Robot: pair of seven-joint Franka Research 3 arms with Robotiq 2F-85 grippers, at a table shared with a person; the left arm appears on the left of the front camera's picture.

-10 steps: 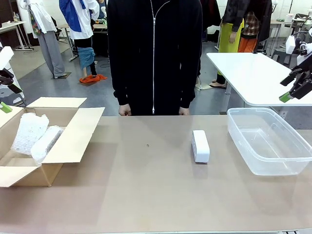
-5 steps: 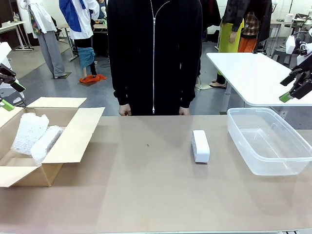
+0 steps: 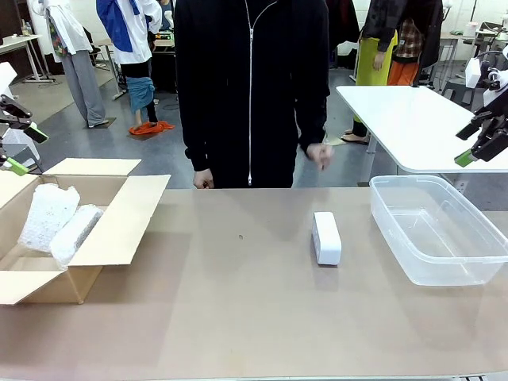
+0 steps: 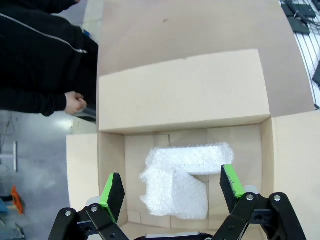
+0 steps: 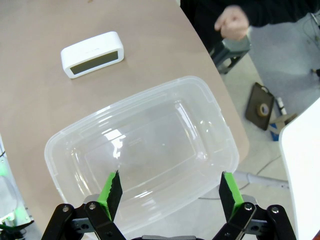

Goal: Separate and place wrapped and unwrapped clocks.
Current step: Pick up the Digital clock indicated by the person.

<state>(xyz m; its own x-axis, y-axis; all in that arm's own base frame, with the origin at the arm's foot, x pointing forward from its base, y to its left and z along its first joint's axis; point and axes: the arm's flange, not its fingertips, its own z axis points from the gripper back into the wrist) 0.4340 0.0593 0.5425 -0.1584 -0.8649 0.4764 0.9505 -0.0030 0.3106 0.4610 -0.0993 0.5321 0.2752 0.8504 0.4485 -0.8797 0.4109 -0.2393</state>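
Left claw [image 4: 171, 182], open and empty, hangs above two wrapped clocks [image 4: 190, 157] (seemingly overlapping) in the box [image 4: 180, 90].

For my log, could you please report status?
Left gripper, right gripper open, empty. Two wrapped clocks in box. Bare clock on table, beside tub. Person's hand nearby.

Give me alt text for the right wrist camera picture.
The robot's open right hand hovers above an empty clear plastic bin on a brown table. Beside the bin lies a bare white clock, dark face showing; a person's fist shows past the table edge.
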